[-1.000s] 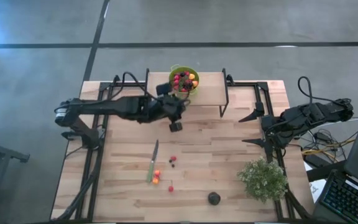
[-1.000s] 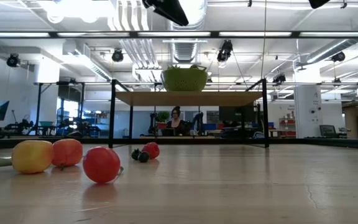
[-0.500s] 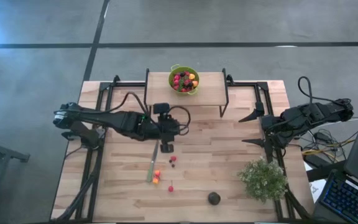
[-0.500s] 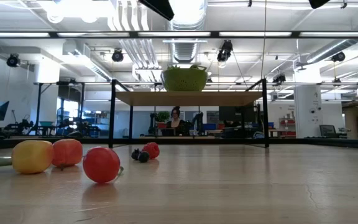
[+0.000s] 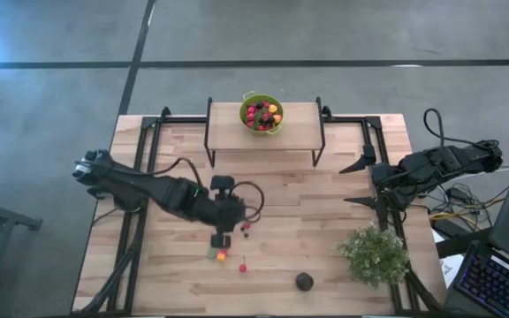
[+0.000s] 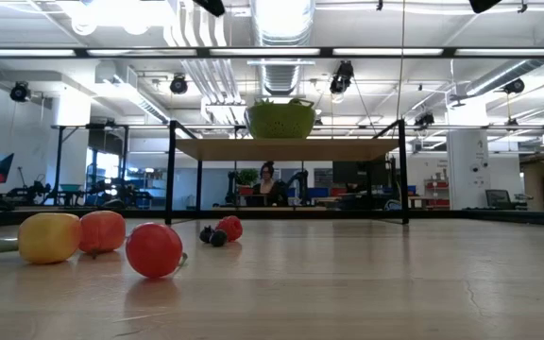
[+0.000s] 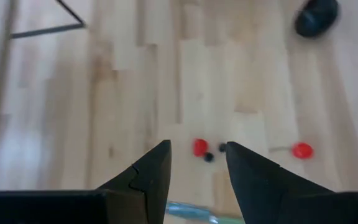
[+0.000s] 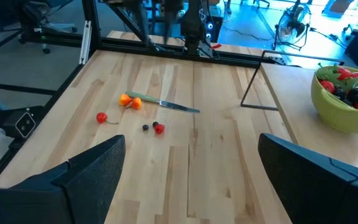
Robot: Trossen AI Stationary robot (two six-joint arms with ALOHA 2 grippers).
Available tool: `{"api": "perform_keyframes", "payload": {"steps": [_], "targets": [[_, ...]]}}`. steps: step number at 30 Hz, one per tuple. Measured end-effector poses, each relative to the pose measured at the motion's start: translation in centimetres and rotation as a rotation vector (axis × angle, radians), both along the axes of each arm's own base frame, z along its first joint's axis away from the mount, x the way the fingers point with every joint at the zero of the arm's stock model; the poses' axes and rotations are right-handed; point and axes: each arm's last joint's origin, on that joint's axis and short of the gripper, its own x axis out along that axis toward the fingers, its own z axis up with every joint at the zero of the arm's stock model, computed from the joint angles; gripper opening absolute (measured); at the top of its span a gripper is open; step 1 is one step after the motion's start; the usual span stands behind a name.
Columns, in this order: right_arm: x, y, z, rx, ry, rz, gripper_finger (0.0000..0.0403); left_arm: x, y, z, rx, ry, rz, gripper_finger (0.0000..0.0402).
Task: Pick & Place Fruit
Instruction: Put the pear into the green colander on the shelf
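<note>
left end effector [image 5: 222, 239] parted, empty, mid-table over loose fruit [image 5: 246, 226]; right end effector [image 5: 367, 181] wide at table edge.

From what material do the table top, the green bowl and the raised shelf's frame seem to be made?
Table top: pale wood, matte, with visible plank seams and grain.
Green bowl: probably plastic, with a smooth, uniform lime surface.
Shelf frame: likely metal, being thin black bars; its board looks like the same wood.
</note>
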Motion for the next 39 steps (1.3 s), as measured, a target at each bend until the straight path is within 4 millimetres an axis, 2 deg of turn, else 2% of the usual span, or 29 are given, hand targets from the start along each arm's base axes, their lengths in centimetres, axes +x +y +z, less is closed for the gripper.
{"api": "perform_keyframes", "payload": {"steps": [6,13,20,30,39], "targets": [[0.0,0.0,0.0,0.000,0.000,0.000,0.0363,-1.1,-2.5,-1.5,-0.009,0.046,-0.059,0.0161],[0.0,0.0,0.0,0.000,-0.001,0.000,0.0363,-2.6,-4.7,-4.8,0.036,0.148,-0.153,0.0161],[0.0,0.0,0.0,0.000,-0.001,0.000,0.0363,-3.4,-6.2,-8.0,0.072,0.179,-0.342,0.0161],[0.0,0.0,0.0,0.000,0.000,0.000,0.0363,-3.7,-6.4,-11.7,0.105,0.157,-0.434,0.0161],[0.0,0.0,0.0,0.000,0.000,0.000,0.0363,-3.6,-6.8,-13.9,0.029,0.121,-0.521,0.0161]]}}
